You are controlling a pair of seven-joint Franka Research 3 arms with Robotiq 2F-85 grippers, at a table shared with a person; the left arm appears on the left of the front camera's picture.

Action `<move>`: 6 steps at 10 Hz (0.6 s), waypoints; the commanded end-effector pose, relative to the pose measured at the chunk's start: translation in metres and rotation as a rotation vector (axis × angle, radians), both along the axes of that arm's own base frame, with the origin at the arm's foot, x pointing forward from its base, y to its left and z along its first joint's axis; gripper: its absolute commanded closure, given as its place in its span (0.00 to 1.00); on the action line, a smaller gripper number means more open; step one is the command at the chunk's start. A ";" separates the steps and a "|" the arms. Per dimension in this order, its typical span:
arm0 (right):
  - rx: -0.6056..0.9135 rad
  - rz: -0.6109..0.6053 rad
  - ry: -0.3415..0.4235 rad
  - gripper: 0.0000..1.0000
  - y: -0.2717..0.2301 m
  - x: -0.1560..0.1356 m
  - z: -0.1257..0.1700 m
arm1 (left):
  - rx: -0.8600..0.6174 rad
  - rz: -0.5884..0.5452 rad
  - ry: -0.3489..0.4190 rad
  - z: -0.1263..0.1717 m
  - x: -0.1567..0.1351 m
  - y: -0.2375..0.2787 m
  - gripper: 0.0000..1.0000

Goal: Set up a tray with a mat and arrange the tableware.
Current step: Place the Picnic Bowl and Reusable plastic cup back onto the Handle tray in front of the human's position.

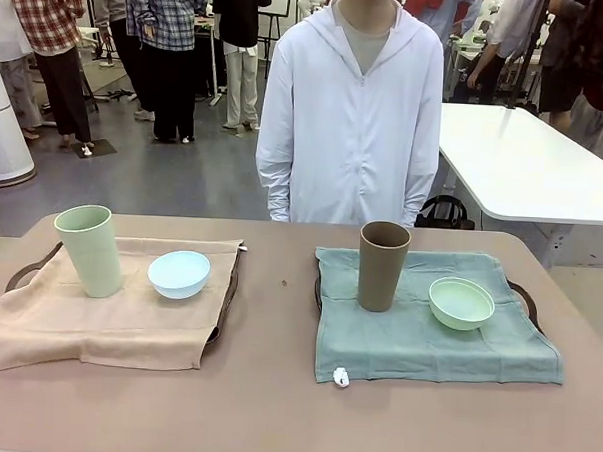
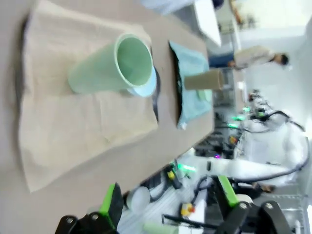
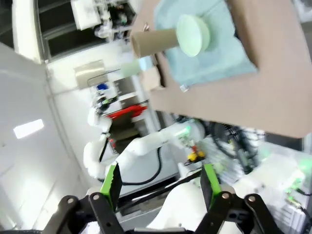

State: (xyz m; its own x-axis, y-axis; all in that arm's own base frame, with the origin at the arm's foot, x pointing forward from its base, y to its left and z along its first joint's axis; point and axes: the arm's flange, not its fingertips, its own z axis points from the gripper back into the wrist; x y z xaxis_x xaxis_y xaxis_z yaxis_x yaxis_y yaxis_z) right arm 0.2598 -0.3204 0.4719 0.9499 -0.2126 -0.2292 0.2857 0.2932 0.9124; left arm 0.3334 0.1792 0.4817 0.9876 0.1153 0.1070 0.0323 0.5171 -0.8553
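Green cup and brown cup stood upright, mouths up, each w/ bowl beside on its mat; bare table between. Left gripper, right gripper both spread, empty.

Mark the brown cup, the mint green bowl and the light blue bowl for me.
brown cup (image 1: 383,270): front view, middle of its outer wall.
mint green bowl (image 1: 461,302): front view, inside of the bowl, near its centre.
light blue bowl (image 1: 178,274): front view, inside of the bowl, near its centre.
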 end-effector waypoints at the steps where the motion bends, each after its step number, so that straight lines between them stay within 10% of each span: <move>1: 0.137 0.010 0.002 0.15 -0.037 -0.016 -0.007 | 0.044 -0.068 0.115 0.016 0.001 0.031 0.00; 6: 0.135 -0.007 0.039 0.15 -0.009 -0.023 -0.034 | 0.035 -0.063 0.130 0.013 0.000 0.028 0.00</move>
State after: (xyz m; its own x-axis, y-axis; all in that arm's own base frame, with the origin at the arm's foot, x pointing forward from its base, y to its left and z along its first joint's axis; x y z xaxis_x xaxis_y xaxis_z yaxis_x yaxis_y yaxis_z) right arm 0.2384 -0.3317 0.4375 0.9366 -0.1847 -0.2978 0.3288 0.1696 0.9290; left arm 0.3353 0.2056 0.4962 0.9983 0.0505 -0.0290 -0.0524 0.5609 -0.8262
